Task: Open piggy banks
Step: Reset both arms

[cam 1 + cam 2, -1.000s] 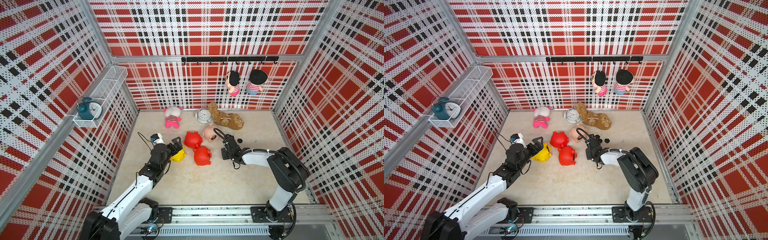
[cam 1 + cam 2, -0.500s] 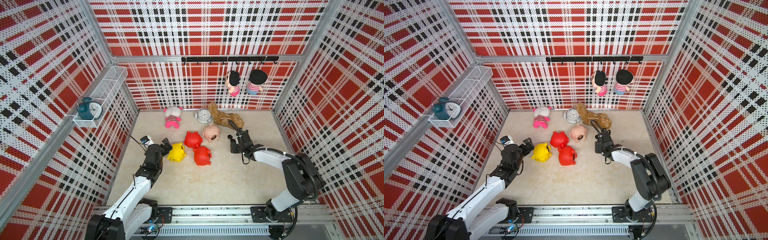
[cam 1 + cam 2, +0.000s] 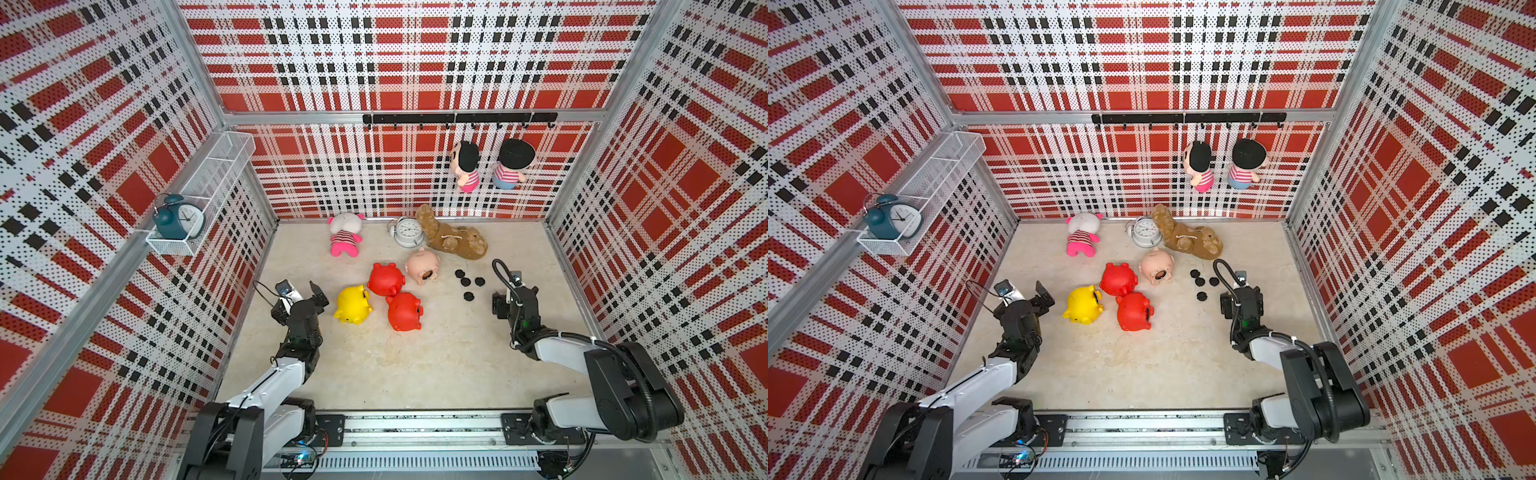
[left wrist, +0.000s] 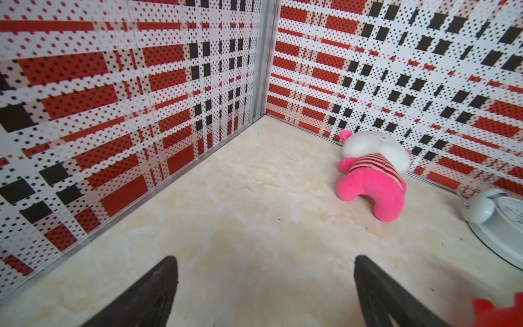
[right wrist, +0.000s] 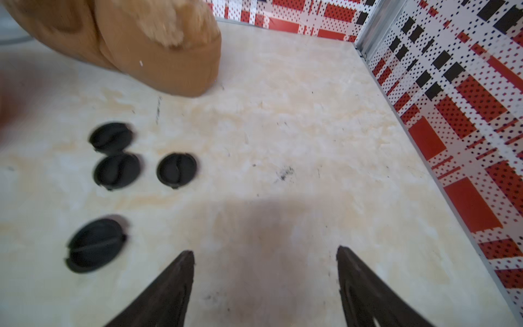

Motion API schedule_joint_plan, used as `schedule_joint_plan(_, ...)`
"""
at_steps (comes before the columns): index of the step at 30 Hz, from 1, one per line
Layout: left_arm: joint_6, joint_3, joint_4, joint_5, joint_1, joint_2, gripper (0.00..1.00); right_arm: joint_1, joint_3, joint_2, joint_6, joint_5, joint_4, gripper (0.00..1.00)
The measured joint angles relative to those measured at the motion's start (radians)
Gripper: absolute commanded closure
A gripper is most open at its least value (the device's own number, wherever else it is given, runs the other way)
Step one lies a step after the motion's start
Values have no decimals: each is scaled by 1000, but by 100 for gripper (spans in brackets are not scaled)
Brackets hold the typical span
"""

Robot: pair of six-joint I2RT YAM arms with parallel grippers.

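Lying just beside the spread, empty fingers of the right gripper [image 5: 264,250] are four black plugs [image 5: 177,170]; the left gripper [image 4: 264,257], fingers spread wider and empty, hovers near the yellow piggy bank [image 3: 353,305].

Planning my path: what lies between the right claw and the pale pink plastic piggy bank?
Four loose round black plugs, seen in both top views.

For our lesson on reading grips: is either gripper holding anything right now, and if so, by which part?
Nothing is held. The left gripper and right gripper both stand open, bare floor between their jaws; the black plugs lie loose.
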State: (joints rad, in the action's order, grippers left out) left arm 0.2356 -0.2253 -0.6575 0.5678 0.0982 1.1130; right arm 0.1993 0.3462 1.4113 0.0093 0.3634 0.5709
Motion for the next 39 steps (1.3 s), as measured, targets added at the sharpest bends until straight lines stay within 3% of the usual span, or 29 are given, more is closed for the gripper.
schedule_joint_plan(6, -87, 61, -206, -68, -22, 110, 2, -34, 25, 61, -97, 7, 183, 15)
schedule_joint_plan(11, -98, 126, -462, -182, -77, 152, 1, -45, 32, 54, -132, -82, 228, 15)
schedule_joint_plan(20, -61, 127, -641, -284, -172, 239, 2, -126, 43, 54, -58, -280, 264, 16)
schedule_joint_plan(26, -84, 161, -856, -368, -170, 433, 2, -177, -67, 136, 0, -353, 489, 15)
schedule_joint_plan(28, -93, 161, -879, -396, -169, 473, 2, -178, -110, 150, 9, -371, 536, 12)
schedule_joint_plan(29, -97, 162, -883, -405, -169, 475, 2, -178, -117, 153, 11, -378, 551, 0)
schedule_joint_plan(39, -106, 138, -933, -460, -174, 475, 1, -179, -58, 154, 37, -367, 575, 0)
